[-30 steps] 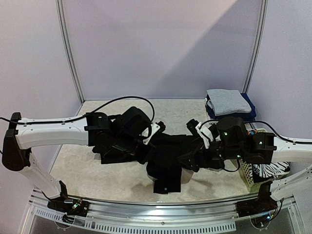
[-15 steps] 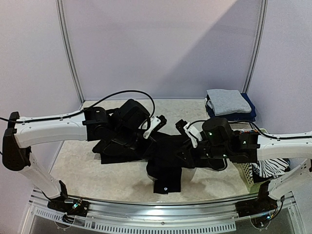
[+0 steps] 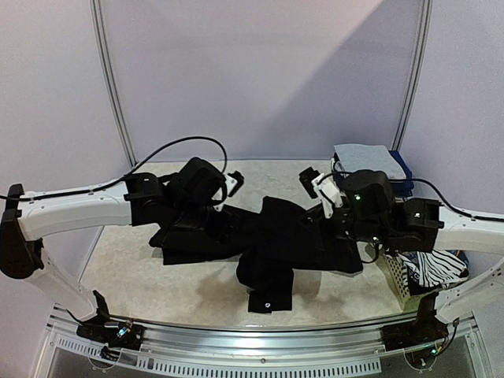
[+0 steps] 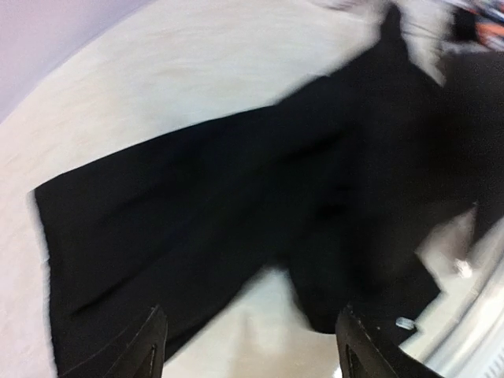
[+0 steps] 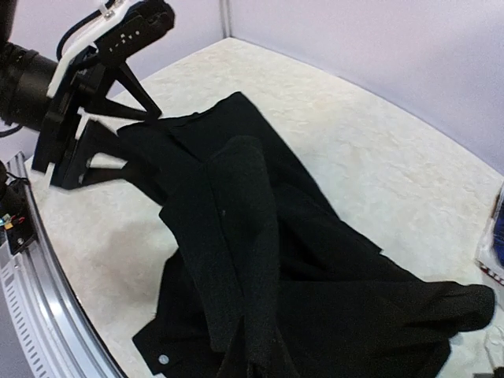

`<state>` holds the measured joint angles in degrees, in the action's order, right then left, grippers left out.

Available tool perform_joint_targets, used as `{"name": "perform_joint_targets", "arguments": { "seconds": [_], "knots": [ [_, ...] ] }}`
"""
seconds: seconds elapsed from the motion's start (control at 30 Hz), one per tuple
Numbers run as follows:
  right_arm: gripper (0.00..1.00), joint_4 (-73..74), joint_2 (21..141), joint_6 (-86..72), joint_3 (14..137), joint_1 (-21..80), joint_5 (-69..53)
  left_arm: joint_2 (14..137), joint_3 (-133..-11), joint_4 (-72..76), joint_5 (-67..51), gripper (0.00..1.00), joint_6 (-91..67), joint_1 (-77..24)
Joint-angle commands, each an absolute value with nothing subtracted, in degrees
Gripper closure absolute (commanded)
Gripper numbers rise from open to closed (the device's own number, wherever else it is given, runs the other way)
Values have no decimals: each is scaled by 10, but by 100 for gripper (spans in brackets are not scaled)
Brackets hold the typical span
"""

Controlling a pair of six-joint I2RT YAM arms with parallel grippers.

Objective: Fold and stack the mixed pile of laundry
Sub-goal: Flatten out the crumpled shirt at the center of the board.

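A large black hooded top lies spread and crumpled across the middle of the table. My left gripper hovers above the top's left part, open, with nothing between its fingers. In the top view the left gripper sits over the garment's left end. My right gripper is shut on the black top at its right side. In the right wrist view a strip of the black top rises toward the bottom edge, where the jaws are hidden.
A folded grey shirt rests on navy blue pieces at the back right corner. A white lattice basket stands at the right front with black-white striped cloth in it. The table's metal front rail runs below.
My left gripper opened, let go of the black top and drew back to the left. My right gripper moved up and slightly toward the back and shut on the top.
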<state>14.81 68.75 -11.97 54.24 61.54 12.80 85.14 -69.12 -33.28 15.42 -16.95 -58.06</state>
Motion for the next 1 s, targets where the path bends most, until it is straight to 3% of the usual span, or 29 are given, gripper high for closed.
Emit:
{"name": "perform_joint_targets", "arguments": {
  "seconds": [0.0,0.17,0.43,0.63,0.77,0.97],
  "knots": [
    [100,252,608,-108,551,615,225,824,-630,-300,250,30,-205,-472],
    [100,282,542,-107,519,614,249,875,-569,-220,205,49,-221,-383],
    [100,306,546,-115,512,615,263,966,-499,-163,187,73,-286,-377],
    [100,316,546,-110,522,614,291,936,-450,-190,230,71,-334,-398],
    [100,322,547,-107,532,610,308,868,-440,-219,301,55,-342,-392],
    [100,316,541,-101,527,607,311,872,-465,-198,281,54,-314,-352]
  ]
}}
